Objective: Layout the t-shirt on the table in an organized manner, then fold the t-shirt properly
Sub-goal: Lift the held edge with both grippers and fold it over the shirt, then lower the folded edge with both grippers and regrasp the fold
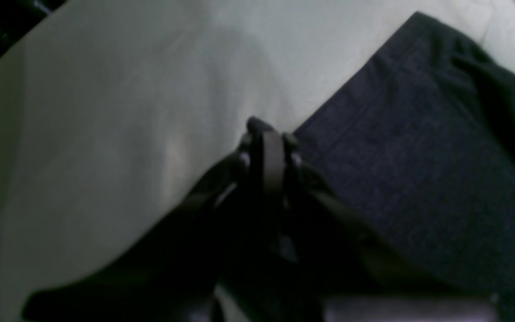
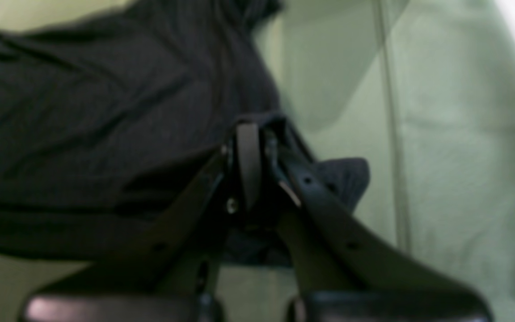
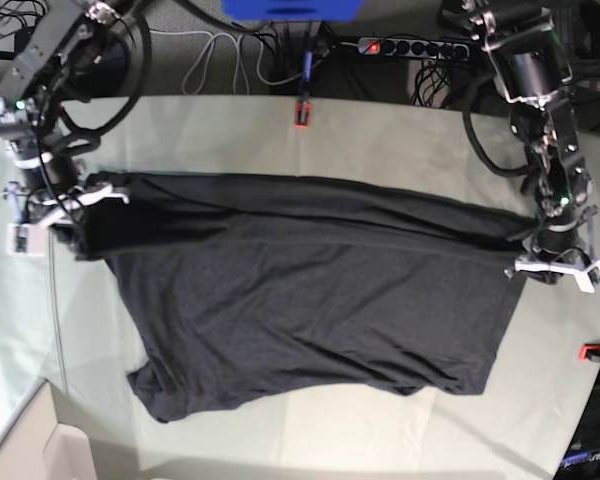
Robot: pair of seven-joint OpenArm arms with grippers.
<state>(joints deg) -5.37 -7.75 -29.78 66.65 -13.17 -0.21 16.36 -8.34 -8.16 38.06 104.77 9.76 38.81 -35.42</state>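
T-shirt spread between both tools, left tool and right tool each pinching a far-edge corner

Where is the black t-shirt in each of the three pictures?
Left wrist view: the t-shirt fills the right side, its edge by the left gripper.
Right wrist view: it covers the upper left, a corner pinched in the right gripper.
Base view: it spreads across the middle.
Shared landmark: the pale green table beneath it.
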